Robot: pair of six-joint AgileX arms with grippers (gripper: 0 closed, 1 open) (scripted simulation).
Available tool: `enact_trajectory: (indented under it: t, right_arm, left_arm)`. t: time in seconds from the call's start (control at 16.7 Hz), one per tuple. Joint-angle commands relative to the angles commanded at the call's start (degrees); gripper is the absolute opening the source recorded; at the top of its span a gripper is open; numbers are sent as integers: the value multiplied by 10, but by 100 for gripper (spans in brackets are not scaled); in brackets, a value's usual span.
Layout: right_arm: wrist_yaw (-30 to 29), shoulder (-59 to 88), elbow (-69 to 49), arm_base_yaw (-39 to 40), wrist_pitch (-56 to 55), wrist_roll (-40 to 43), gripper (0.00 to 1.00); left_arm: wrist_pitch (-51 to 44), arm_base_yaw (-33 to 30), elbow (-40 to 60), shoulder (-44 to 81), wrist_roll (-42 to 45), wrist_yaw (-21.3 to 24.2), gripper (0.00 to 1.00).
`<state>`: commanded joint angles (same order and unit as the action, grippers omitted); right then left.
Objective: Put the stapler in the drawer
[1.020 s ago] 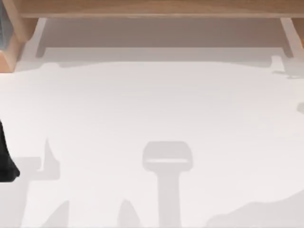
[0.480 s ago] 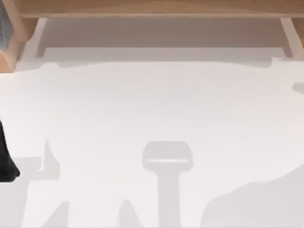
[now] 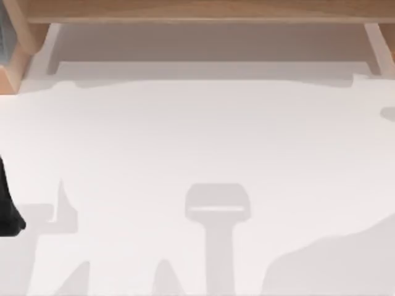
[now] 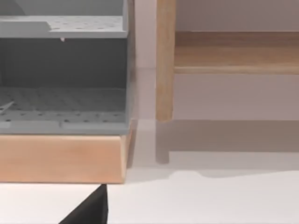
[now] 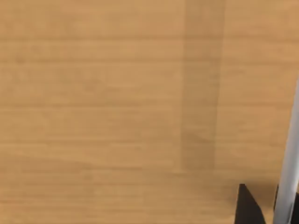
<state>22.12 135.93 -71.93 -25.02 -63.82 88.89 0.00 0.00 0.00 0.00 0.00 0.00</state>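
The stapler is out of view. A light wooden panel [image 5: 117, 93] stands close in front of my right wrist camera, and I cannot tell whether it is the drawer's front. A slim silver bar [image 5: 290, 154] runs along this panel, with a black part of my right gripper [image 5: 247, 207] right beside it. My left arm [image 3: 7, 213] is parked at the table's left edge. A black tip of the left gripper [image 4: 88, 212] shows low in the left wrist view, above the white table.
A wooden shelf unit [image 3: 197, 12] spans the far edge of the white table [image 3: 197, 135]. At the far left, a grey perforated organiser [image 4: 63, 107] sits on a wooden base [image 4: 60, 156], next to a wooden upright [image 4: 164, 60]. Arm shadows lie on the near part of the table.
The big shadow at the table's near right corner has grown leftward and upward, and the small shadow at the right edge has shifted toward the far side. The left arm has not moved.
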Motion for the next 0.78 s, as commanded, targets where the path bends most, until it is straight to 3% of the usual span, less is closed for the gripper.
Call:
enact_trajectory:
  t: [0.48, 0.78]
  right_arm:
    - [0, 0, 0, 0, 0, 0, 98]
    - [0, 0, 0, 0, 0, 0, 100]
  left_arm:
    - [0, 0, 0, 0, 0, 0, 100]
    - [0, 0, 0, 0, 0, 0, 100]
